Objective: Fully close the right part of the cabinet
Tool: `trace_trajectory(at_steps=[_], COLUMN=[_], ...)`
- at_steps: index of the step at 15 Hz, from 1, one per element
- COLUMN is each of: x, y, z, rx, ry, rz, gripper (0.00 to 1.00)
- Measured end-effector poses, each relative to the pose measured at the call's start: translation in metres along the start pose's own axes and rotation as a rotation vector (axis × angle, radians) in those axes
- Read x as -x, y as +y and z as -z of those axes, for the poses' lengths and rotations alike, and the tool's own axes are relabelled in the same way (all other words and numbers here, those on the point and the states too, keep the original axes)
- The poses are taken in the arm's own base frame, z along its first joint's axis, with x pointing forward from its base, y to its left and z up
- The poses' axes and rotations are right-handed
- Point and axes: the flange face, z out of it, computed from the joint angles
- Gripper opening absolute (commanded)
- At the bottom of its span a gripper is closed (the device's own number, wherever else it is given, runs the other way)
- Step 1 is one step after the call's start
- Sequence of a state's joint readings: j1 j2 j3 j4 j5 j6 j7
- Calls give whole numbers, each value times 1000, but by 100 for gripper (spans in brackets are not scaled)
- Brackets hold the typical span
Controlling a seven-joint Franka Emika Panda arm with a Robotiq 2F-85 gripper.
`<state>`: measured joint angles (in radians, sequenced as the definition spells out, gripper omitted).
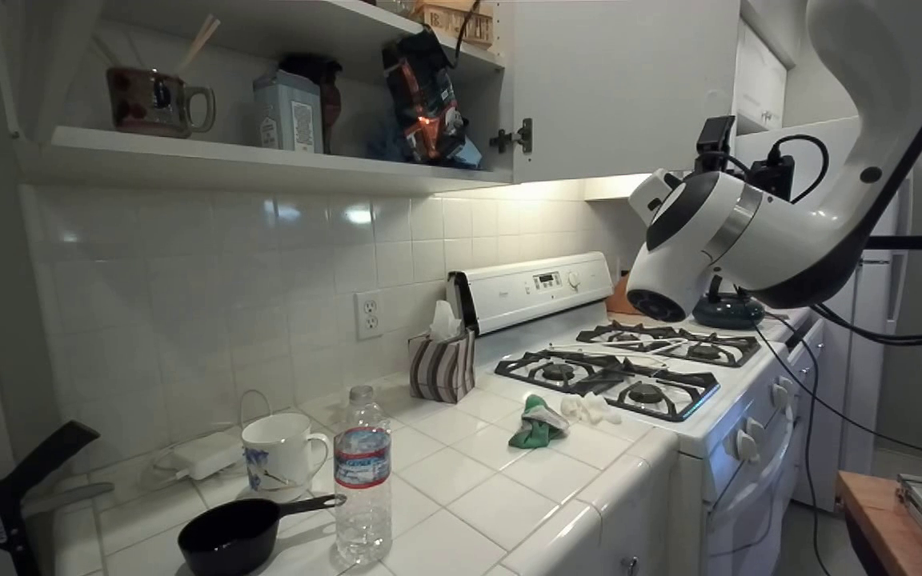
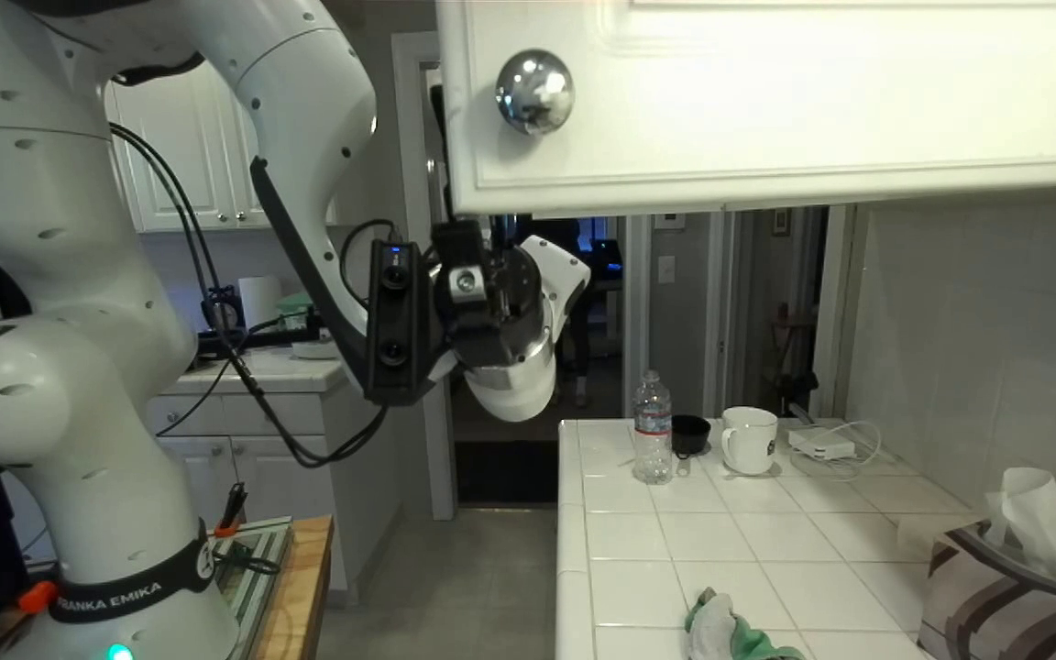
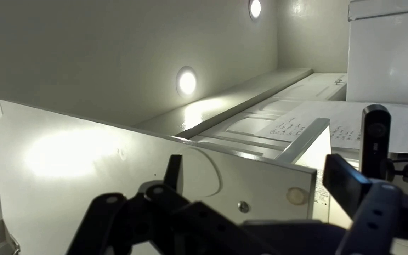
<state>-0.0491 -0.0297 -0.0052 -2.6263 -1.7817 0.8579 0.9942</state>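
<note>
Left of the gripper (image 3: pixel 255 170), in an exterior view, the white upper cabinet (image 1: pixel 229 156) stands open, holding a stoneware mug (image 1: pixel 149 104), a grey tin (image 1: pixel 289 112) and a black-and-orange bag (image 1: pixel 421 96). Lower, again from left to right, the tiled counter (image 1: pixel 501 512) carries a black saucepan (image 1: pixel 229 536), a white floral mug (image 1: pixel 275 456), a clear water bottle (image 1: pixel 362 488), a striped tissue box (image 1: pixel 441 368) and a green-and-white cloth (image 1: pixel 539 426), all below and to the left of the gripper. Farther along, the white gas stove (image 1: pixel 625 364) lies beneath the gripper. The right cabinet door (image 1: pixel 625 80), hinged at its left edge as I face it, stands swung out beside the gripper; in an exterior view its chrome knob (image 2: pixel 535 92) sits above the gripper's visible part. In the wrist view the gripper is released, its fingers (image 3: pixel 345 184) well apart: one shows against the door's inner face, the other to the right of the door's edge. Whether either touches the door I cannot tell. To the right of the gripper, the robot arm (image 1: pixel 893 104) passes in front of a white refrigerator (image 1: pixel 865 360).
</note>
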Motion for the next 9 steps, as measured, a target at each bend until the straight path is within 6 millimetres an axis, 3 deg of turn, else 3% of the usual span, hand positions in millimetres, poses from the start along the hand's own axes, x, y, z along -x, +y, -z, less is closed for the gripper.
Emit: trace_trajectory(at_steps=[9], x=[0], y=[-5], z=[-13], rx=[5], ry=[-20], rz=[3], gripper=[100])
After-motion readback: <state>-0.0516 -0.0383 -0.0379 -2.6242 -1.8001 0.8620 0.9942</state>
